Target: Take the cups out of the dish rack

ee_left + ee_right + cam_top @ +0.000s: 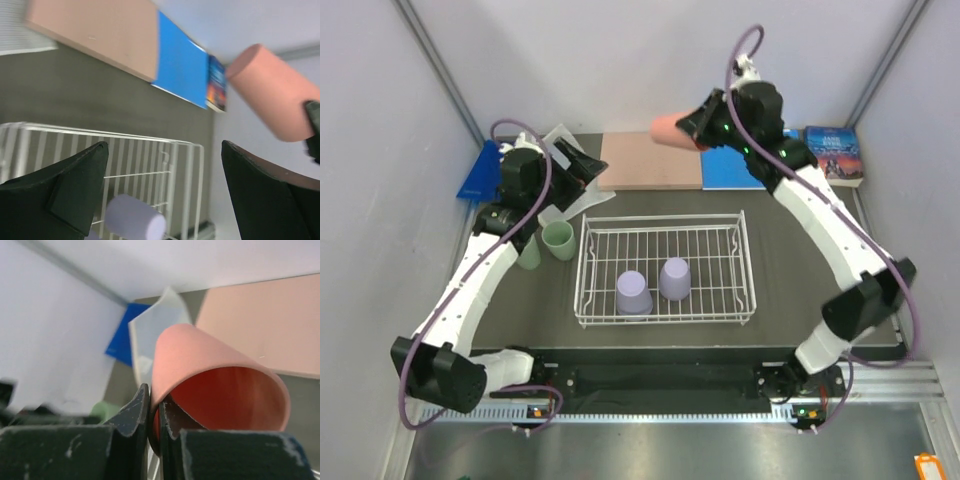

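Right end effector (154,401) pinches wall of salmon pink cup (200,355), aloft beyond dish rack (710,255). Left end effector (162,150) wide, empty. Keep your descent slow, set cup level on desk (790,260) before letting go; one-wall pinch may pivot.

1. From the top external camera we look steeply down from above and behind the arm bases, far enough back to take in the whole table (775,270) and the dish rack (660,220).
2. From the left wrist we look out low and tilted between the fingers of the left gripper (164,150), close over the rack, facing the table's far right side.
3. From the right wrist we sit tight against the salmon pink cup (200,360), facing the far left corner.
4. All three views share that cup and the tan board (650,160).
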Robot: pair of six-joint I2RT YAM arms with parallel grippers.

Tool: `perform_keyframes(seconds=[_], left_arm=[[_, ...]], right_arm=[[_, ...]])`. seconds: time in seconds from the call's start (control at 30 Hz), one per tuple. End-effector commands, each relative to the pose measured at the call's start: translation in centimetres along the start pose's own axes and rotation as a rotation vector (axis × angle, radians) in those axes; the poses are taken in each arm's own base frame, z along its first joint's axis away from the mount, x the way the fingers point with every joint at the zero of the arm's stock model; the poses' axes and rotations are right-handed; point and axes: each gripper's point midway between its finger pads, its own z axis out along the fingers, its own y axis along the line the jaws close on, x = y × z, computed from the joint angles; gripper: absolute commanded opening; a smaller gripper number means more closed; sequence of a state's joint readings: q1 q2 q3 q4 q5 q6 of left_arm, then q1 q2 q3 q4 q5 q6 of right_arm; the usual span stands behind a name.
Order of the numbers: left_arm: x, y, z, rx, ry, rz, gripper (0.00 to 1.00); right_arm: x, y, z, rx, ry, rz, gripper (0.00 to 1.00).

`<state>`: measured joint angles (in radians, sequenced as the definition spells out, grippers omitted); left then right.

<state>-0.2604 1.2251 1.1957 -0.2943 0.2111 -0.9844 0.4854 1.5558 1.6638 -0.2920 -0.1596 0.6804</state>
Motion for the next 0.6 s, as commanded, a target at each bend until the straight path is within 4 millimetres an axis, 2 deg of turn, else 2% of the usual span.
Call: perform_keyframes(seconds=[0.0, 0.03, 0.07, 0.1, 0.13, 0.2, 0.43, 0.57], left_arm=[[-1.0, 7.3, -2.9, -0.373, -0.079, 0.111, 0.99], [-1.2, 7.7, -3.1, -0.396, -0.090, 0.115, 0.99], [-1.0, 8.2, -3.4, -0.423, -0.082, 0.116, 0.99], [-1.0, 8.4, -3.6, -0.437, -0.084, 0.119, 0.99], [-1.3, 8.7, -3.7, -0.454, -0.094, 0.129, 0.99], [-1.2, 9.3, -4.0, -0.482, -0.092, 0.136, 0.99], [-0.7, 10.5, -3.5, -0.526, -0.065, 0.144, 0.99], [-0.3, 11.0, -3.0, -0.534, -0.044, 0.139, 0.99]], right_arm=[[4.4, -12.0, 1.7, 0.602, 0.238, -0.166, 0.00], [1.6, -10.2, 2.0, 0.600, 0.177, -0.173, 0.00], [2.7, -11.3, 1.5, 0.664, 0.247, -0.191, 0.00], [4.0, -12.4, 2.8, 0.689, 0.295, -0.237, 0.00], [3.6, -11.9, 3.0, 0.684, 0.286, -0.252, 0.00], [4.4, -11.8, 3.5, 0.672, 0.304, -0.277, 0.00], [9.4, -14.9, 4.1, 0.735, 0.454, -0.274, 0.00], [10.9, -15.4, 5.1, 0.717, 0.470, -0.276, 0.00]])
